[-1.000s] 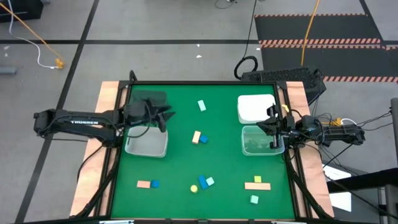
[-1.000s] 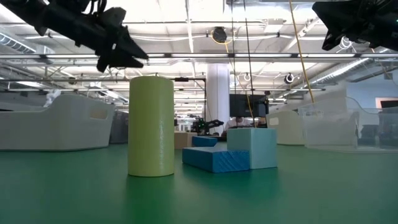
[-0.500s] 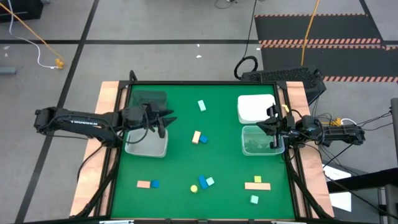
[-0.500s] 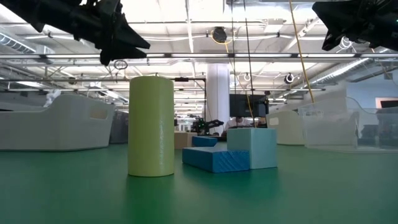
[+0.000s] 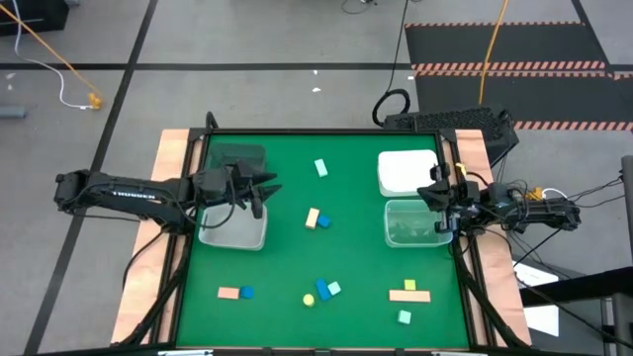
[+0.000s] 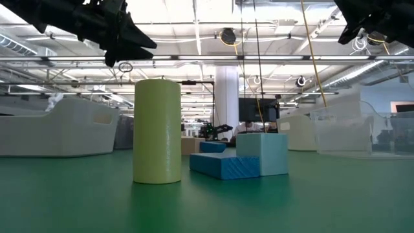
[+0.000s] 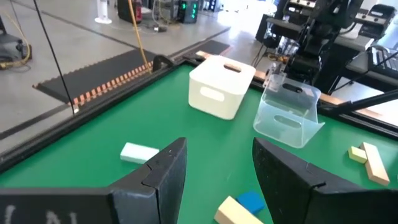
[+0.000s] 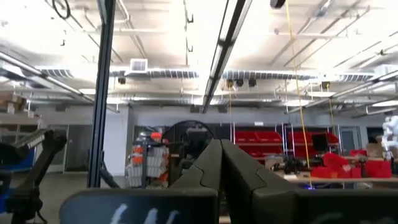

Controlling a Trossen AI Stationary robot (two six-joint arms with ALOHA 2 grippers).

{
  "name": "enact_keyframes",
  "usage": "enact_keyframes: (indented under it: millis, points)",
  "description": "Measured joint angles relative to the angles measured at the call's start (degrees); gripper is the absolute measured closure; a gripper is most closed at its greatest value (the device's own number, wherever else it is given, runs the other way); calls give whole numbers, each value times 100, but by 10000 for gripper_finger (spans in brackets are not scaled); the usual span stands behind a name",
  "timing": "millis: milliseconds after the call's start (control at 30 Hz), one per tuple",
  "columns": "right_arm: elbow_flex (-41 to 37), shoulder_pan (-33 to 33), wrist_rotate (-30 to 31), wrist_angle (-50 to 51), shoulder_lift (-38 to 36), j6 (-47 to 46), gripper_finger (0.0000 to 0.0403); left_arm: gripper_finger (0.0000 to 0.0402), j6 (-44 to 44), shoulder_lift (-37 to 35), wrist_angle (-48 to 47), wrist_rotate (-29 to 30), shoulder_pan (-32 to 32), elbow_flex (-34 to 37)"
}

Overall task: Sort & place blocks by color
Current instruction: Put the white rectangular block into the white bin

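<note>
Low view, yellow cylinder [image 6: 157,131] hides blocks behind, left hand [image 7: 214,177] apart, right hand [image 8: 219,163] together.

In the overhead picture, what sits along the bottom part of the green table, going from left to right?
Pink block → small blue block → yellow ball → blue block → mint block → tan bars.

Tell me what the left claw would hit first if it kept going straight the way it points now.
Probably one of the bins on the far side. The left claw, open and empty, points across the green table slightly downward, over the blocks toward the bins. Depth is uncertain; it might pass above them.
</note>
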State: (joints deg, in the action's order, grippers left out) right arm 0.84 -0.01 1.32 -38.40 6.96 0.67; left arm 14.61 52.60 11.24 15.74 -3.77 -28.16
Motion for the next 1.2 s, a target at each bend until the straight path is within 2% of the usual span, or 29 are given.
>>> enact_keyframes:
  millis: [300,500,933,1200]
  points:
    - [0,0,39,-595,0,31,403,215,-202,0,104,29,0,0]
    - [0,0,478,-496,0,-162,403,215,-260,0,103,29,0,0]
    - [0,9,314,-467,0,-716,403,215,-394,0,94,29,0,0]
    - [0,11,313,-469,0,-750,403,215,-356,0,95,29,0,0]
